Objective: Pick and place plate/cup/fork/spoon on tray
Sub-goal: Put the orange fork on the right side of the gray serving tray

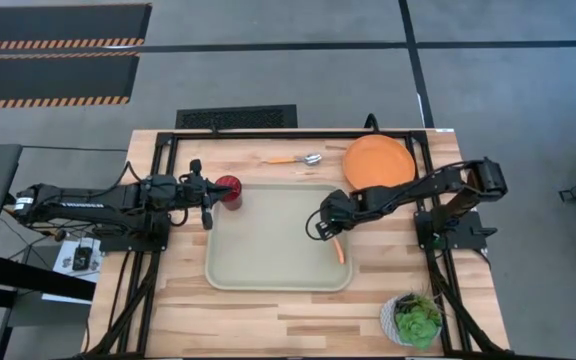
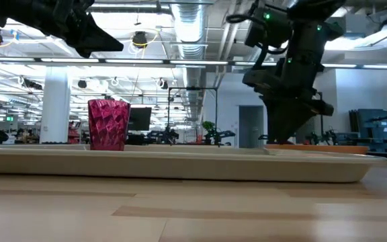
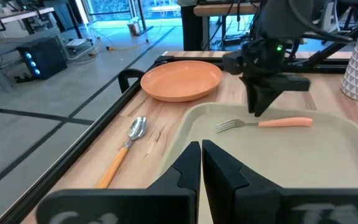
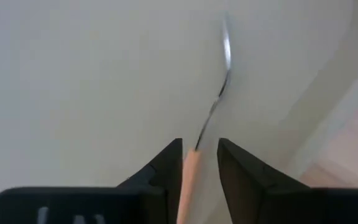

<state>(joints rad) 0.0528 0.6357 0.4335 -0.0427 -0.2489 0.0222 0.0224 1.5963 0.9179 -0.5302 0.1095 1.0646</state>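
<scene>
The pale tray lies mid-table. The fork lies flat on the tray floor near its right rim, and also shows in the left wrist view. My right gripper stands just over it, slightly open, a finger on either side of the orange handle. The dark red cup stands upright at the tray's far left corner. My left gripper is in the air above it, shut and empty. The spoon and the orange plate lie on the table beyond the tray.
A white pot with a green plant stands at the table's near right corner. Black frame rails run along the table's left and right sides. Most of the tray floor is bare.
</scene>
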